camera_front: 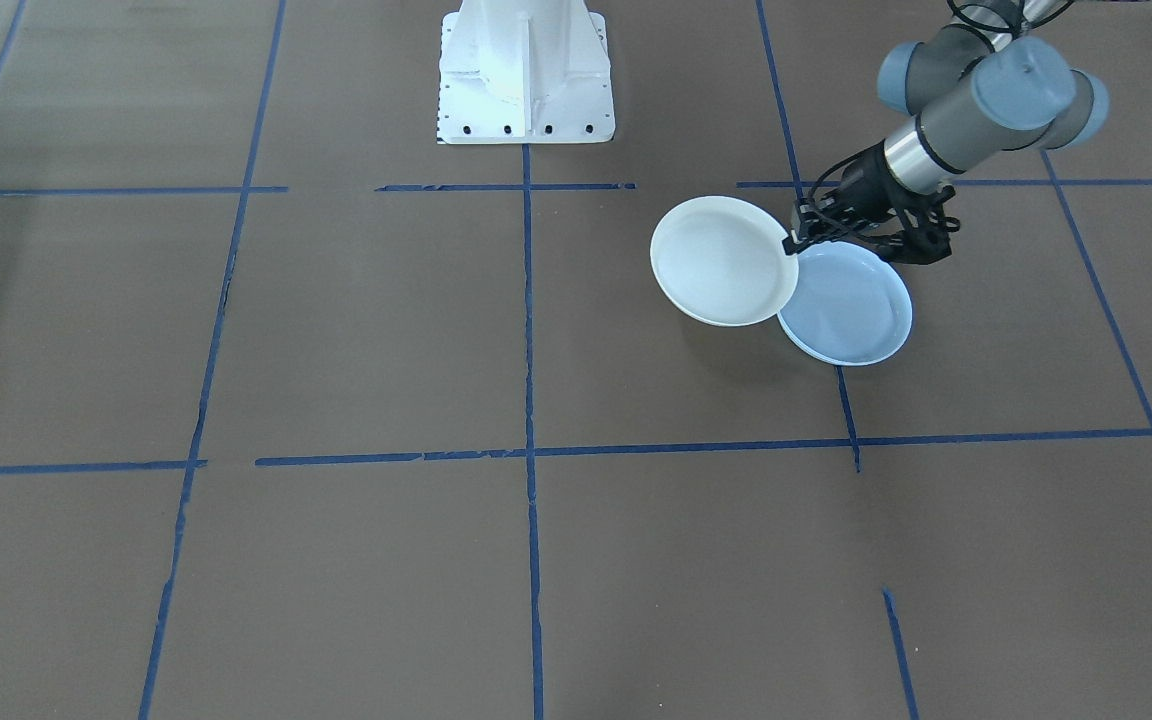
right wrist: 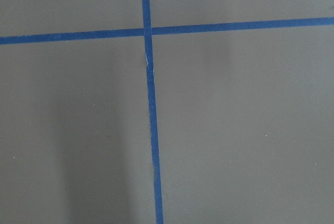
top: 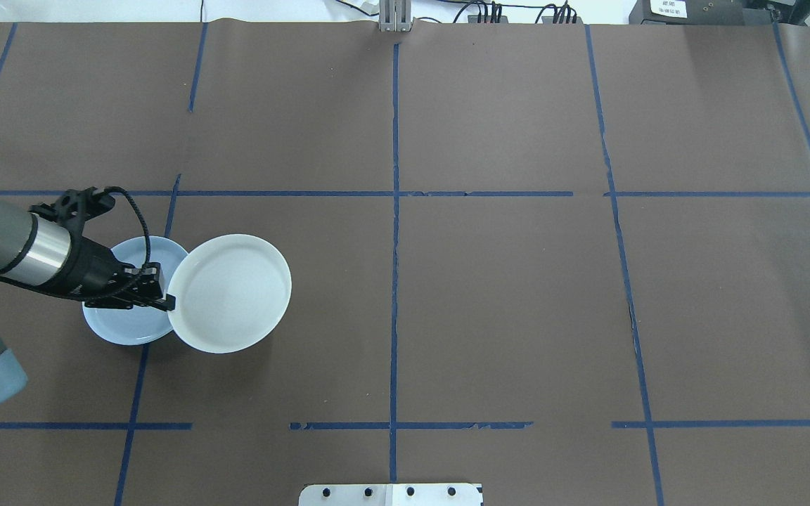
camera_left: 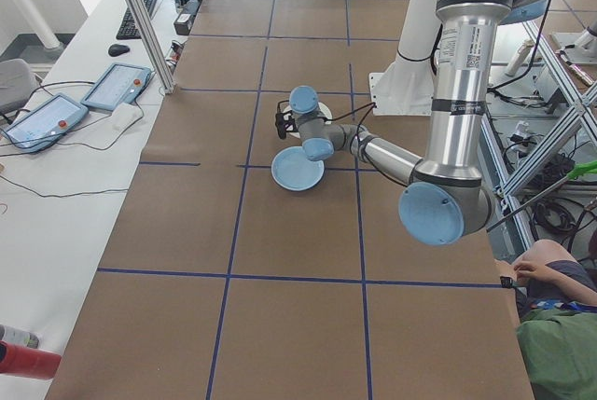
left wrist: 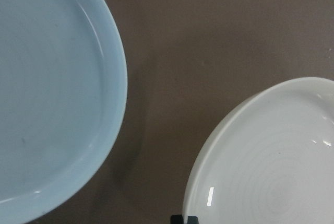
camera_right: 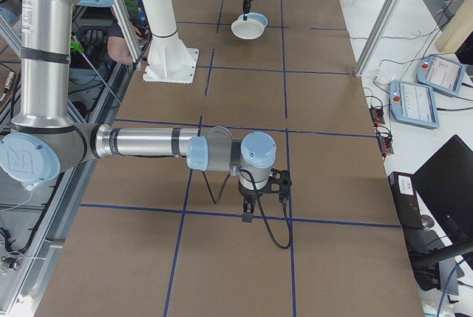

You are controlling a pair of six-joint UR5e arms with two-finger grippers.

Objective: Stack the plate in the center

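Our left gripper (top: pixel 166 301) pinches the near rim of the white plate (top: pixel 230 292), held lifted and slightly tilted. The blue plate (top: pixel 124 327), our target, lies flat on the table (top: pixel 503 295) directly beneath the gripper, back toward the wrist. The left arm reaches low and nearly level. Whether the right gripper (camera_right: pixel 250 210), parked well apart, is spread we cannot tell.

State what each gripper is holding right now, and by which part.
The left gripper pinches the white plate by its rim, on the edge nearest the pale blue plate. The right gripper shows only in a side view; it appears empty.
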